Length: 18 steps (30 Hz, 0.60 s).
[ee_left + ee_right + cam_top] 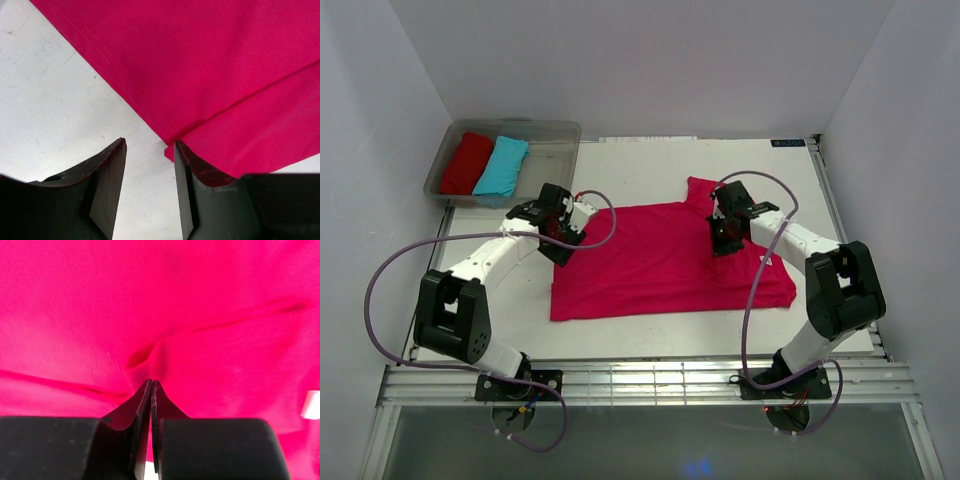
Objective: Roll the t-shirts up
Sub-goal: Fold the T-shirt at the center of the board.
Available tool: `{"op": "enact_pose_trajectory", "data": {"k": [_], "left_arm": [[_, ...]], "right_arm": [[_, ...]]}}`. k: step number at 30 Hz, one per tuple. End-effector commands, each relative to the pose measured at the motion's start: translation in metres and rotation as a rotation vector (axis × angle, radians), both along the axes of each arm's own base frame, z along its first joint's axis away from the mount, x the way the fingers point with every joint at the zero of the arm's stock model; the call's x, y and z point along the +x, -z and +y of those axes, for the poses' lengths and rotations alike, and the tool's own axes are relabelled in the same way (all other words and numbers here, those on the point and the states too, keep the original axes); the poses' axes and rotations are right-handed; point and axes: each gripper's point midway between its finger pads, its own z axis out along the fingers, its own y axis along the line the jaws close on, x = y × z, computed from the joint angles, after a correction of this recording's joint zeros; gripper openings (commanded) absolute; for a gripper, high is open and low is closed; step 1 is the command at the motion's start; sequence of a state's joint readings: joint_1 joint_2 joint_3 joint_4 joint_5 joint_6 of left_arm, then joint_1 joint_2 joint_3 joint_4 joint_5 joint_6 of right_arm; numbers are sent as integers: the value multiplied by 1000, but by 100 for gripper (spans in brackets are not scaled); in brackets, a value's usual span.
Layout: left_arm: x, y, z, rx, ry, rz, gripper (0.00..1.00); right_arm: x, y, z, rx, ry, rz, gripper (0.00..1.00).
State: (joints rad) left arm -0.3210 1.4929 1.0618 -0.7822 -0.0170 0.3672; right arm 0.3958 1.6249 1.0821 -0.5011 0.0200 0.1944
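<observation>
Black left gripper (149, 145) – jaws apart, one above a hem corner of the bright magenta-pink cloth t-shirt (660, 260), spread flat mid-way across the white table (650, 335). Black right gripper (151, 382) closed, seemingly pinching a pucker. Take both layers in before clamping – no dragging.

Three t-shirts are in view: one magenta t-shirt (660, 260), one red t-shirt (467, 163) and one turquoise t-shirt (502, 167). There is one clear bin (555, 135), one table (650, 335), and two robot arms, a left arm (485, 257) and a right arm (800, 245).
</observation>
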Motion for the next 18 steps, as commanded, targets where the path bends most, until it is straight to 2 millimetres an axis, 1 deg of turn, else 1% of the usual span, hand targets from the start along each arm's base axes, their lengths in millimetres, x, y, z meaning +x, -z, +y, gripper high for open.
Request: {"op": "enact_pose_trajectory", "data": {"k": [1,2,3,4,5,6,7,9,10,11,13,14,15,16,17,18], "left_arm": [[10,-7,-7,-26,-12,-11,54],[12,-9,-8,-29,-14,-15,54],[18,-14,-15,-62,-3,-23,54],[21,-14,-17,-63,-1,-23,54],[25,-15,-17,-63,-3,-29,54],[34,-23,-19,-65,-1,-54,54],[39,-24,-21,-63,3,-60,54],[52,-31,-23,-62,13,-92,54],[67,-45,-29,-75,21,-139,53],[75,-43,-33,-76,23,-141,53],[91,-49,-41,-84,32,-167,51],[106,-52,-51,-91,43,-184,50],[114,-52,-51,-63,33,-200,49],[122,-52,-55,-40,40,-218,48],[135,-60,-60,-31,44,-252,47],[143,-44,-63,0,49,-235,46]], "right_arm": [[-12,19,24,105,-39,42,8],[-12,25,27,116,-44,53,8],[-11,31,27,115,-43,64,8],[-13,43,26,99,-38,95,8],[-11,46,22,72,-24,107,8],[-11,48,18,52,-5,117,8],[-9,46,15,44,8,109,8],[-1,35,9,44,35,70,8],[6,20,5,55,51,33,8],[11,10,2,60,62,11,8],[28,-26,0,76,58,-64,8],[36,-40,0,80,55,-101,8],[52,-67,3,100,48,-166,8],[62,-81,-1,107,50,-202,9],[71,-93,-3,123,51,-231,10],[81,-104,-6,140,59,-255,11]]}}
